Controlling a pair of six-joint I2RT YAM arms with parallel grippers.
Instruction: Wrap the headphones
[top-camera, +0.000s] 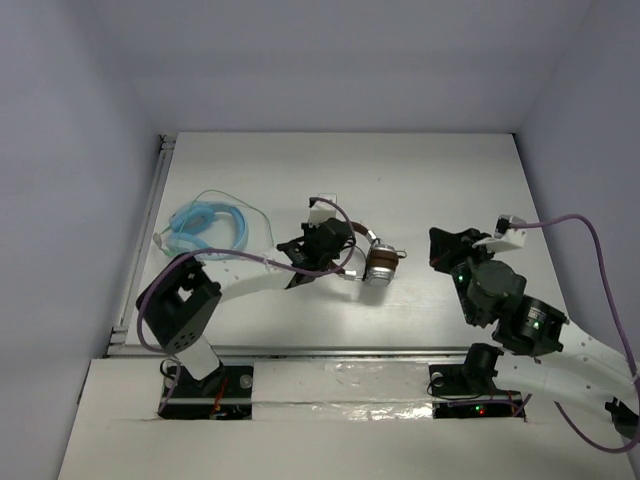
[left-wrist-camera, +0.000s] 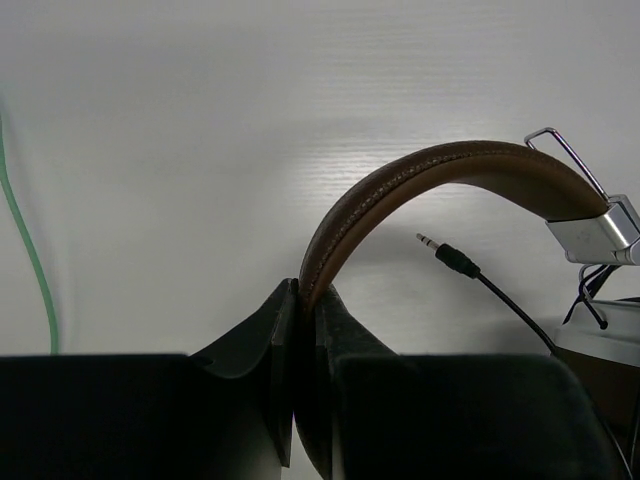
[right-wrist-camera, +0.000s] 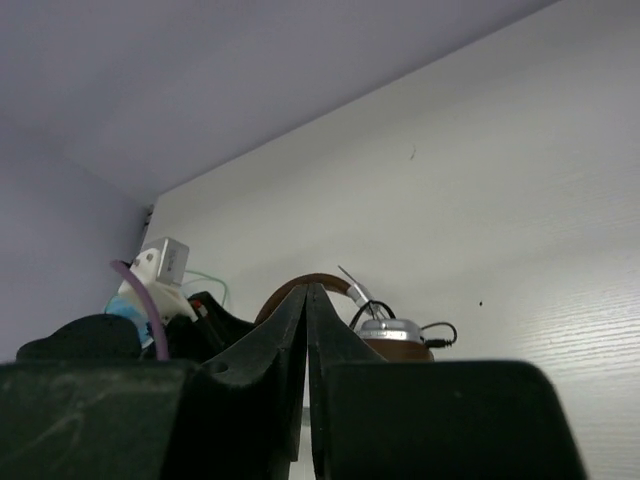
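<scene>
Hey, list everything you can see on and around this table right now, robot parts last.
headphones: one, dark brown headband with silver cups, table centre
dark cable: one, black, its plug lies free beside the headband
light-blue headphones: one, light blue, table's left side
green cable: one, thin, green, left of the headband
table: one, white
left gripper: one, black, shut on the headband
right gripper: one, black, shut, empty, at right
</scene>
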